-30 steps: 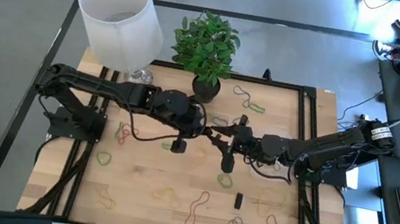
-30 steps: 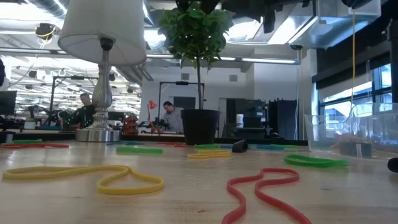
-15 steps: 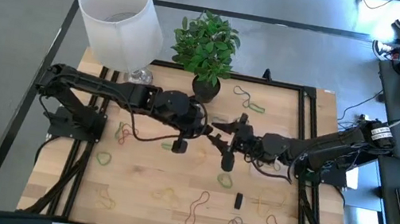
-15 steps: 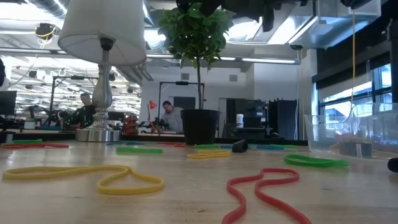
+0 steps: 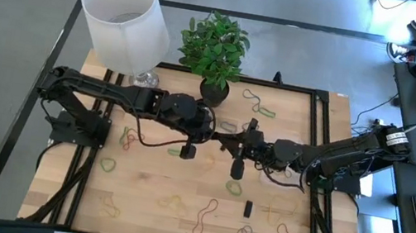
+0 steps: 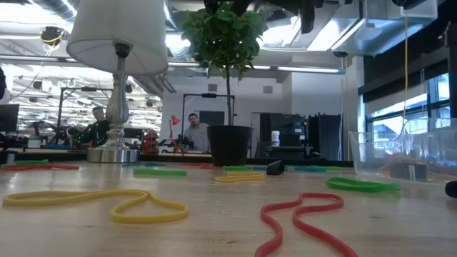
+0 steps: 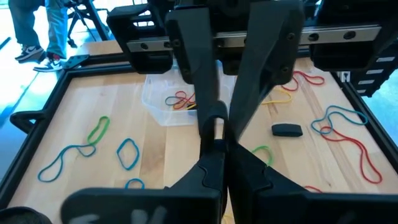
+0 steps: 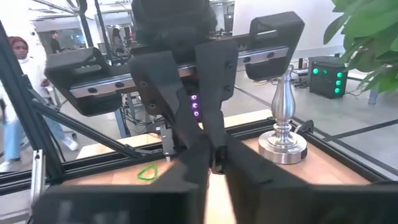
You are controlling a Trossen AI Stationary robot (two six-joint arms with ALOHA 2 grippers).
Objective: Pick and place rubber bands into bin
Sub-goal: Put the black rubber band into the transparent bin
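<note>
My right hand (image 5: pixel 233 145) stood partly open half a second ago; now its fingers are nearly shut and still closing, tip to tip with my left hand (image 5: pixel 217 138) above the middle of the tabletop (image 5: pixel 146 190). The left hand is pinched shut, just as it was. In both wrist views the two pairs of fingers meet nose to nose, but I cannot make out a band between them, so I cannot tell whether either hand holds anything.

To me this looks like a handover between the hands. If so, one band is about to go to the bin (image 7: pixel 163 112), which sits near the right edge and already has a few in it. Many rubber bands (image 5: pixel 205 216) lie loose along the front edge, so plenty of work remains.
</note>
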